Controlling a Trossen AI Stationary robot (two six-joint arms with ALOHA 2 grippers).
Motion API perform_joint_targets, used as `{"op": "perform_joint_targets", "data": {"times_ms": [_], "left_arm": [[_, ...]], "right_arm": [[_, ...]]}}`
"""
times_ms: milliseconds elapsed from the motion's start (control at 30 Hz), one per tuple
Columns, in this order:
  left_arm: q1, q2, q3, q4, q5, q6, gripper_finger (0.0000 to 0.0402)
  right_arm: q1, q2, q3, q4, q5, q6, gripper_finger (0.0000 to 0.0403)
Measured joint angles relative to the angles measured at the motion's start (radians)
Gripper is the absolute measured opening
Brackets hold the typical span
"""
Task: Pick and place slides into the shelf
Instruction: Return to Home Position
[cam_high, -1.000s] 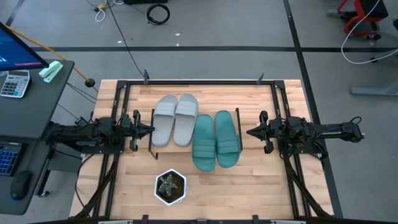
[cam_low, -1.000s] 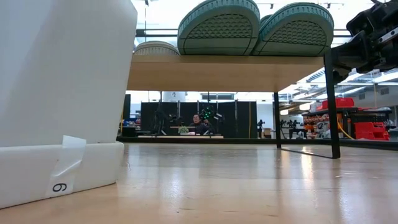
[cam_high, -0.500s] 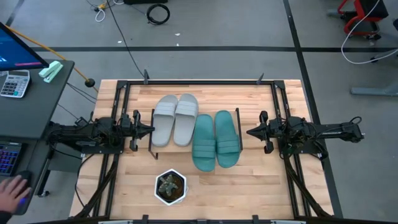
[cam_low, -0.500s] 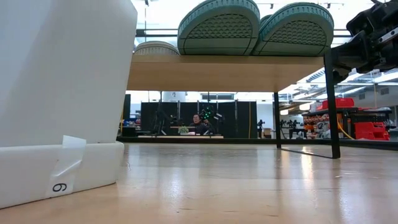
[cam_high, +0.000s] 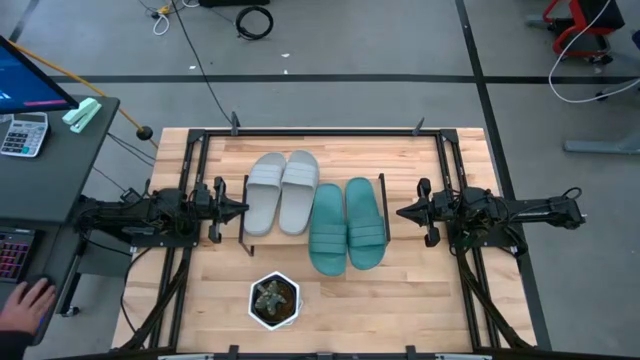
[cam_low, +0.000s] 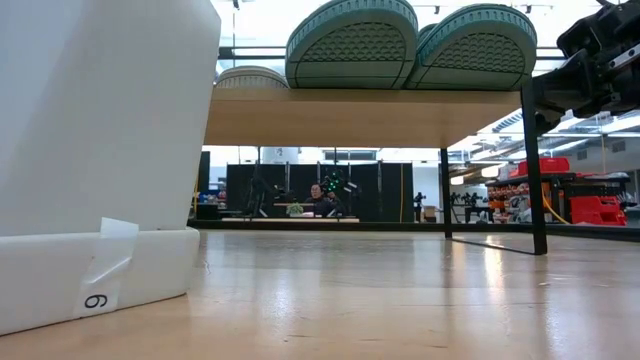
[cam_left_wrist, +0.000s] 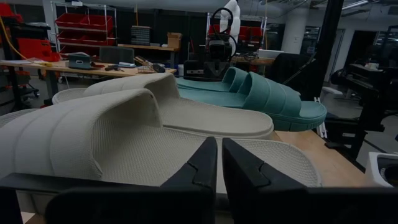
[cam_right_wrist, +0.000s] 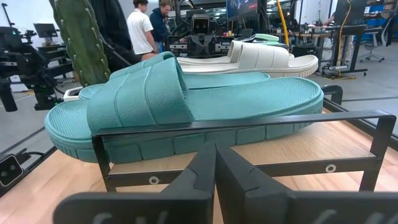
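Nothing of the robot's has moved in the last second. Only a person's hand (cam_high: 28, 300) at the desk beside the table has come in and shifted a little. Arms and slides sit exactly as before.

Task state: all four slides are on the shelf (cam_low: 360, 118).
- Grey pair (cam_high: 282, 190) lies side by side on the left half, set further back.
- Green pair (cam_high: 347, 225) lies side by side on the right half, nearer the front. In the low view its soles (cam_low: 352, 42) hang out past the board's front edge.
- No slide is left on the table (cam_high: 420, 290); only a potted plant (cam_high: 274, 300) stands in front of the shelf.

Left gripper (cam_high: 243, 209) is just beside the shelf's left end, level with the grey pair, fingers drawn together and holding nothing. Right gripper (cam_high: 400, 211) is near the shelf's right end, level with the green pair, fingers together and empty too.

Judgement: placing looks finished. Both arms are pulled in low and flat along their own sides, so little remains beyond settling at rest.
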Motion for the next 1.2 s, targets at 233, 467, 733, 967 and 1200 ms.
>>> {"op": "perform_joint_targets", "data": {"times_ms": [233,467,733,967,1200], "left_arm": [[0.000,0.000,0.000,0.000,0.000,0.000,0.0021],[0.000,0.000,0.000,0.000,0.000,0.000,0.0031],[0.000,0.000,0.000,0.000,0.000,0.000,0.0033],[0.000,0.000,0.000,0.000,0.000,0.000,0.0023],[0.000,0.000,0.000,0.000,0.000,0.000,0.0033]], "right_arm": [[0.000,0.000,0.000,0.000,0.000,0.000,0.0015],[0.000,0.000,0.000,0.000,0.000,0.000,0.0015],[0.000,0.000,0.000,0.000,0.000,0.000,0.0014],[0.000,0.000,0.000,0.000,0.000,0.000,0.0014],[0.000,0.000,0.000,0.000,0.000,0.000,0.0014]]}}
